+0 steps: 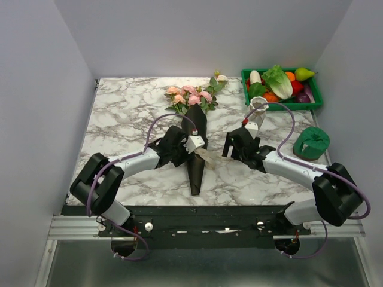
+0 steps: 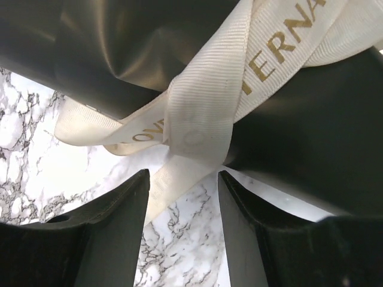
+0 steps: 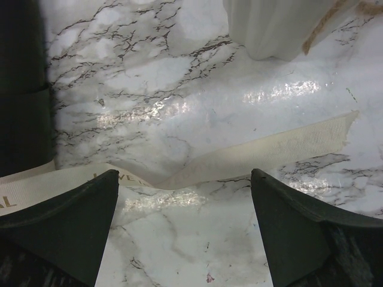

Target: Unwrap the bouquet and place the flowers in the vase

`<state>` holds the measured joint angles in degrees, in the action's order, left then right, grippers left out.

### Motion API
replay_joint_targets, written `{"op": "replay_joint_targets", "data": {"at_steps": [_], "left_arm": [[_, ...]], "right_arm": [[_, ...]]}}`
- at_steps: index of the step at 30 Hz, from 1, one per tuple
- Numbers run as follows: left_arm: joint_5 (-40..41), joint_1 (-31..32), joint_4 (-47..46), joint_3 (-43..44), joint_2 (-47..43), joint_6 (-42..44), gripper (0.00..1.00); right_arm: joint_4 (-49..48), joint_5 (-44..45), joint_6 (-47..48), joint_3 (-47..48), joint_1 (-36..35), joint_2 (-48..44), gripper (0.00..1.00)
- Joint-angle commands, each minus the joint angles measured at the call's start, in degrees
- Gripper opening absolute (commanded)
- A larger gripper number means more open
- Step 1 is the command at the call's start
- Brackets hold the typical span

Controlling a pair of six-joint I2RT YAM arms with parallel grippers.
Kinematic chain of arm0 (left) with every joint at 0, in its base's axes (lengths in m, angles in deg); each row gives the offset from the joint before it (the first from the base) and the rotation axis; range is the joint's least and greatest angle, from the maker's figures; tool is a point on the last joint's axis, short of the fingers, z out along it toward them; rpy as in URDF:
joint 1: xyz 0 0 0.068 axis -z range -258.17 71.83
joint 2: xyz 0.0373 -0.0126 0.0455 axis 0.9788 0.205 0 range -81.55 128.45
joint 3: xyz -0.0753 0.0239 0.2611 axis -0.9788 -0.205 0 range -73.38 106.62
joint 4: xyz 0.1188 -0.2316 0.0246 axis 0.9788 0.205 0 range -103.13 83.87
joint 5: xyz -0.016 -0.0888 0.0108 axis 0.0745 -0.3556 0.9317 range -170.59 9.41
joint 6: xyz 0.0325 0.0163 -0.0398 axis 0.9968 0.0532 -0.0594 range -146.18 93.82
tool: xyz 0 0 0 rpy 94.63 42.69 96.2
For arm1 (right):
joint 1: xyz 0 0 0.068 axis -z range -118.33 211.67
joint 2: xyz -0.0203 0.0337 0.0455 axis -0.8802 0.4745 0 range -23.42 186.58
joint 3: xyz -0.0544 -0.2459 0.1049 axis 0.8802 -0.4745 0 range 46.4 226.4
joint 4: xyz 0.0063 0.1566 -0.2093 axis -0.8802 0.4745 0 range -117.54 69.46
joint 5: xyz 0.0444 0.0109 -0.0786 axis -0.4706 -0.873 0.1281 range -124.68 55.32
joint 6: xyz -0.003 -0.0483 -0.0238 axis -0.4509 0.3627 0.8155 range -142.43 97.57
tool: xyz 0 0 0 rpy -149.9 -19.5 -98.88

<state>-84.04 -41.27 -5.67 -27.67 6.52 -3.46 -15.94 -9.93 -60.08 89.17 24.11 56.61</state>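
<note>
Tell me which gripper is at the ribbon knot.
The left gripper: the ribbon knot on the black wrapper lies beyond it. The right gripper faces only a loose tail.

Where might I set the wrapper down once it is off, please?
Widest bare marble: the table's far left, between its edge and the flowers. A smaller patch sits near the front, between the wrapper's tip and the right arm. The middle is crowded by ribbon, vase, left gripper and right gripper; the crate fills the far right corner.
</note>
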Motion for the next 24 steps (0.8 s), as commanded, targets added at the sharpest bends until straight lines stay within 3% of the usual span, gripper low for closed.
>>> {"op": "replay_joint_targets", "data": {"at_steps": [1, 8, 10, 14, 19, 24], "left_arm": [[2.13, 0.18, -6.14, -1.24, 1.22, 0.13, 0.58], [1.07, 0.18, -5.45, 1.21, 3.51, 0.48, 0.56], [0.63, 0.18, -4.39, 2.62, 3.95, 0.22, 0.51], [0.54, 0.18, -3.86, 2.80, 3.16, 0.13, 0.34], [3.00, 0.10, -3.86, 3.42, 3.33, -0.31, 0.03], [5.38, -1.74, -3.07, 4.82, 2.63, -1.27, 0.00]], "right_arm": [[-1.40, 0.65, 0.03, -0.05, -0.41, -0.23, 0.98], [-1.49, -1.81, -2.16, -0.05, -0.32, 1.44, 0.98], [-1.57, -1.90, -2.52, -0.22, -0.41, 1.27, 0.98], [-1.75, -1.90, -2.87, -0.49, -0.32, 1.09, 0.97], [-2.28, -1.99, -3.57, -1.02, -0.41, 1.44, 0.97], [-2.37, -1.46, -4.10, -1.98, -0.32, 2.24, 0.97]]}}
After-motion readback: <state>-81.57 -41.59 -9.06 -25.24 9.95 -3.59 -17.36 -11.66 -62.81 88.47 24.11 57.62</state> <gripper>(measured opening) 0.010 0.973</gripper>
